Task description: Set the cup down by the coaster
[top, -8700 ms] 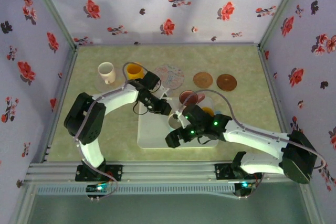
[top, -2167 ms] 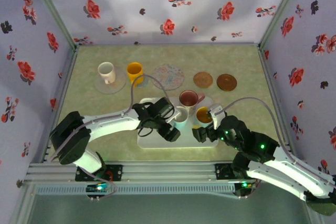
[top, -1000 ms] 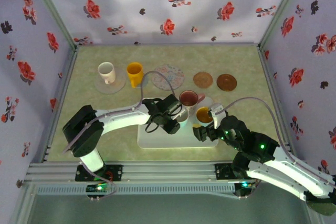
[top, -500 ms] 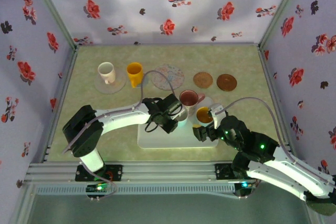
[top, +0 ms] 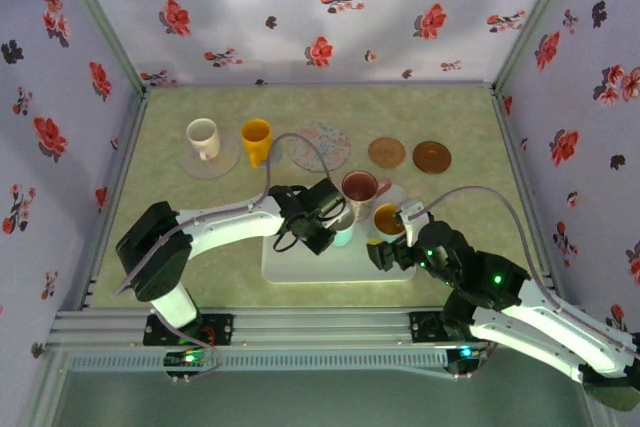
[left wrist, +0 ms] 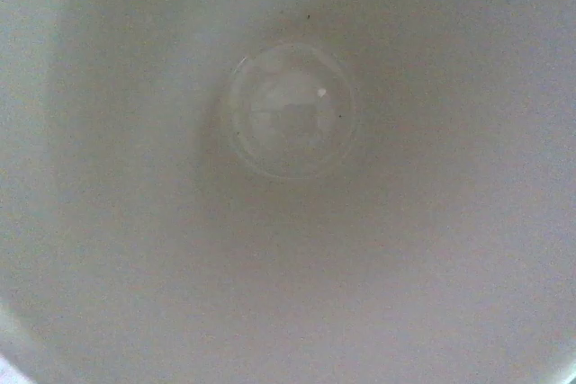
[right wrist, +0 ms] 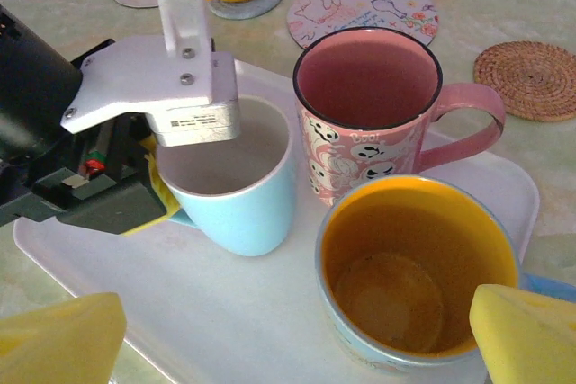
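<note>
The light blue cup (right wrist: 238, 195) is sitting on the white tray (right wrist: 225, 312) at the near middle of the desk (top: 180, 247). It is showing a pale, glossy inside with a round bottom (the left wrist camera is looking straight down into it), and part of its handle is showing. Whether its base is lying flat on the tray I cannot tell. The left tool (right wrist: 180, 164) is pinching the cup's handle at the cup's 9 o'clock side in the right wrist view, with its white camera mount over the rim and both fingers outside the cup.

A pink ghost-patterned mug (right wrist: 369, 123) is standing just beside the cup at its 2 o'clock, nearly touching. An orange-lined mug (right wrist: 414, 276) is standing at its 4 o'clock. The right tool (right wrist: 297, 339) is hovering wide open around that orange-lined mug and gripping nothing.

Seen from above, the floral coaster (top: 322, 145) is lying bare at 12 o'clock from the tray. Two brown woven coasters (top: 386, 152) are lying at its 3 o'clock. A yellow cup (top: 257, 139) and a white cup (top: 203, 137) are occupying the coasters at its 9 o'clock.
</note>
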